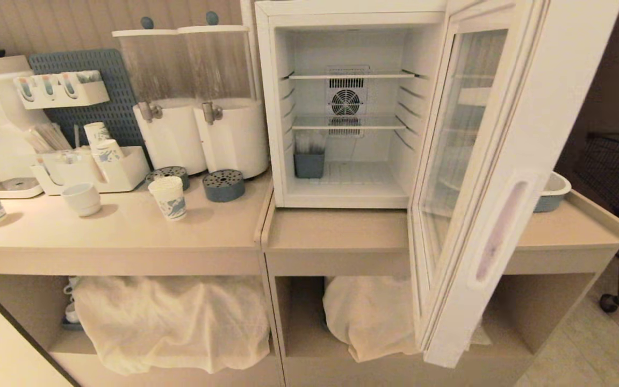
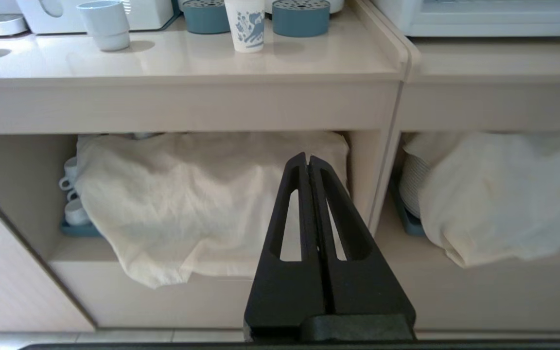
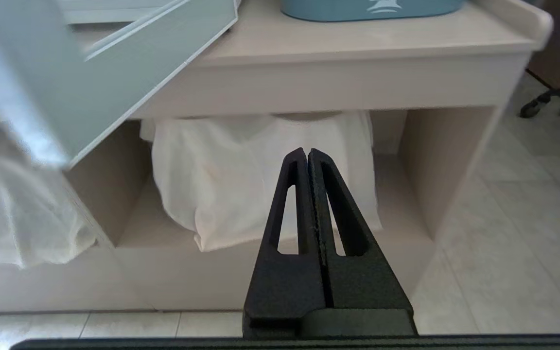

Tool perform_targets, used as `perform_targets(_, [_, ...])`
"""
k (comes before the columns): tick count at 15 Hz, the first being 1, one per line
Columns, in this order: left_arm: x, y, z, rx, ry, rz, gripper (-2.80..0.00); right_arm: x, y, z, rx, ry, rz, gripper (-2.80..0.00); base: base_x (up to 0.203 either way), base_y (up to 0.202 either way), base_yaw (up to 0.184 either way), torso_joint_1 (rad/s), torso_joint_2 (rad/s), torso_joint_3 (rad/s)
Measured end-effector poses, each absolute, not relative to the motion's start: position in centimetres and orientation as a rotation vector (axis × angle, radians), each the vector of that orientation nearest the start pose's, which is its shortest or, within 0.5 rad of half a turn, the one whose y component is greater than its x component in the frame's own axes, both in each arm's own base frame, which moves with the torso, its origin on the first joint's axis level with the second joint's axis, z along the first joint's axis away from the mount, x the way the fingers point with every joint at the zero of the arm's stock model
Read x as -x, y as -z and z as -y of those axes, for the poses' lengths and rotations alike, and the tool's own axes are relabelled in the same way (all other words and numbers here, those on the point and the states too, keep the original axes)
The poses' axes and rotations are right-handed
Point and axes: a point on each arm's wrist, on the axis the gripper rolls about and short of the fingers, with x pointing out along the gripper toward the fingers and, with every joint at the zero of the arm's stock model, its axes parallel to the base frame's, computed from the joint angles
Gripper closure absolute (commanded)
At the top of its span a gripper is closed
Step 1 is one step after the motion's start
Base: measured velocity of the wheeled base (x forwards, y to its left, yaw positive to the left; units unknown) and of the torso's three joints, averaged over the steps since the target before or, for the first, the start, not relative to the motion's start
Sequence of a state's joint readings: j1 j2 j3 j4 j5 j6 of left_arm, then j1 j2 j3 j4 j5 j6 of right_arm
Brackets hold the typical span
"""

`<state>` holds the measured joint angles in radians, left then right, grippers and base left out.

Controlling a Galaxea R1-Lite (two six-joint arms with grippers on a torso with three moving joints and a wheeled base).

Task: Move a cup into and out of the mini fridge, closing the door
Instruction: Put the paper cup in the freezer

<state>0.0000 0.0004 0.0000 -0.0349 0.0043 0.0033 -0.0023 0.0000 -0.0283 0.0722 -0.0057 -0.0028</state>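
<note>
Both grippers, left (image 2: 307, 158) and right (image 3: 307, 151), are pressed closed, holding nothing. 1 cup (image 1: 168, 198) stands beside 1 fridge (image 1: 342, 107), its door (image 1: 481, 177) open.

Glass-paned door (image 1: 465, 161), paper cup (image 1: 168, 198), smooth glossy counter (image 1: 127, 231), crumpled cloth (image 1: 175, 322).

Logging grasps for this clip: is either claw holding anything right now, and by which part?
Nothing is held. The left claw and right claw are both shut on air, low before the counter's shelves.
</note>
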Motion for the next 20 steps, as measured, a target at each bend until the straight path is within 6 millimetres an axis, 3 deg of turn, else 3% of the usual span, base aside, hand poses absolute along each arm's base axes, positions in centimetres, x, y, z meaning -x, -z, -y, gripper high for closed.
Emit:
perform_targets(16, [2.29, -7.92, -0.01, -0.003, -0.003, 0.036, 0.0, 2.51, -7.59, 0.01, 0.002, 0.007, -0.044, 0.0, -0.008, 0.0, 0.0, 0.0, 0.0, 0.0])
perform_targets(20, [2.29, -7.93, -0.01, -0.003, -0.003, 0.037, 0.0, 2.51, -7.58, 0.01, 0.003, 0.008, -0.044, 0.0, -0.001, 0.121, 0.001, 0.002, 0.0, 0.002])
